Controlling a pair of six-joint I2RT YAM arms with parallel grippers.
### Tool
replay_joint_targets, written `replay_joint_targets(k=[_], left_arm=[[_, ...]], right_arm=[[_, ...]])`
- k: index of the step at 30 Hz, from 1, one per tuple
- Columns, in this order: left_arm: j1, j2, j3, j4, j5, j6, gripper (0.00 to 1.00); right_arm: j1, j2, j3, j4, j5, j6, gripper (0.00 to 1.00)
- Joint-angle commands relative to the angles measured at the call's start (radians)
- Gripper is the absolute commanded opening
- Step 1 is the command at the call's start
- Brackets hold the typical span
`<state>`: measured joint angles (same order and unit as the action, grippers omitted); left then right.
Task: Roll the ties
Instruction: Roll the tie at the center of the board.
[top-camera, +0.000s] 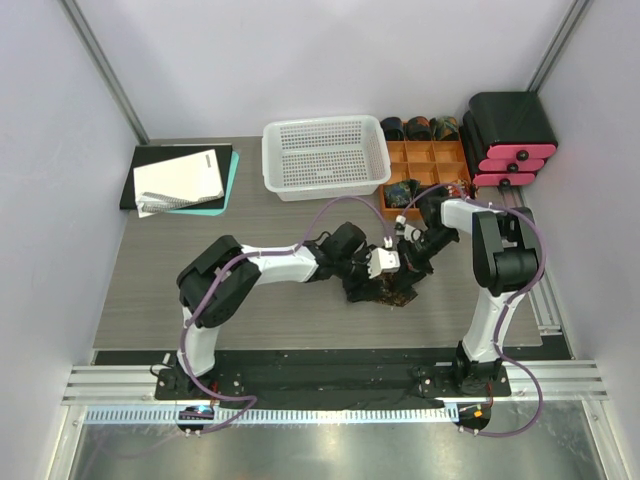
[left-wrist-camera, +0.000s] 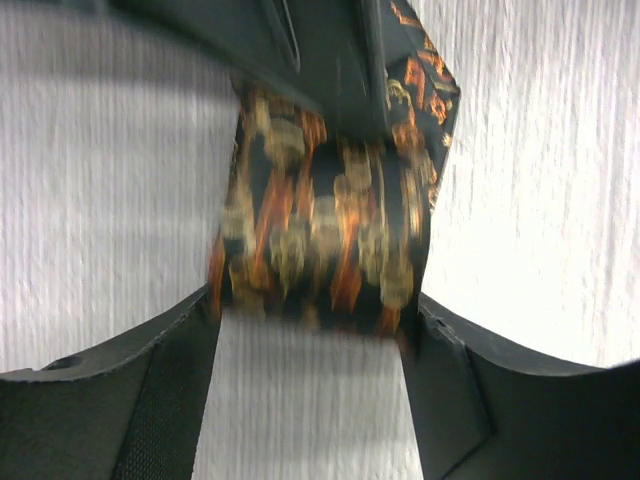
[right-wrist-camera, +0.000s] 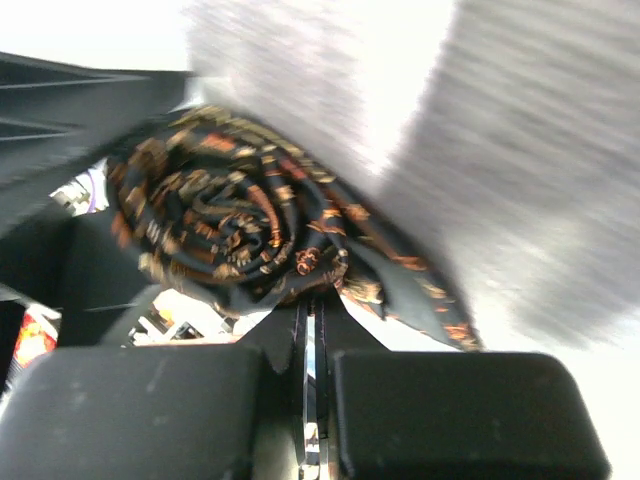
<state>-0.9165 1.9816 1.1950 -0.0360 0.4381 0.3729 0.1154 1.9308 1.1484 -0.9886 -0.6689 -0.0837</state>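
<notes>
Tie (right-wrist-camera: 240, 220) wound into tight spiral roll, black cloth with mottled orange-gold pattern. Sits low over grey table (top-camera: 250, 310), centre-right, between both arms.

Roll's long axis runs straight across left gripper (left-wrist-camera: 318, 312), from finger to finger. Spiral end faces right wrist camera. Loose tail trails off to right of roll in that view.

Left gripper held at roll's width, both fingers (left-wrist-camera: 150, 400) touching its ends.

Right gripper (right-wrist-camera: 312, 310) narrowed to thin slit, pinching cloth at roll's lower edge. Both wrist views blurred.
</notes>
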Motion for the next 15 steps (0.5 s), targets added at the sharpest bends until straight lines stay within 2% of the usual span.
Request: replay_joint_targets(k=[1, 5, 7, 15], left_arm=[[0.008, -0.052, -0.011, -0.142, 0.019, -0.012, 0.71], [0.008, -0.059, 0.035, -0.133, 0.048, -0.038, 0.76], [0.008, -0.072, 0.037, -0.116, 0.076, -0.023, 0.82], [0.008, -0.078, 0.054, -0.045, 0.096, 0.075, 0.89]], right_arm=[[-0.022, 0.04, -0.009, 0.085, 0.164, -0.025, 0.01], [-0.022, 0.06, -0.007, 0.11, 0.199, -0.03, 0.01], [-0.02, 0.071, -0.006, 0.122, 0.212, -0.033, 0.01], [0.01, 0.085, -0.006, 0.146, 0.229, -0.051, 0.01]])
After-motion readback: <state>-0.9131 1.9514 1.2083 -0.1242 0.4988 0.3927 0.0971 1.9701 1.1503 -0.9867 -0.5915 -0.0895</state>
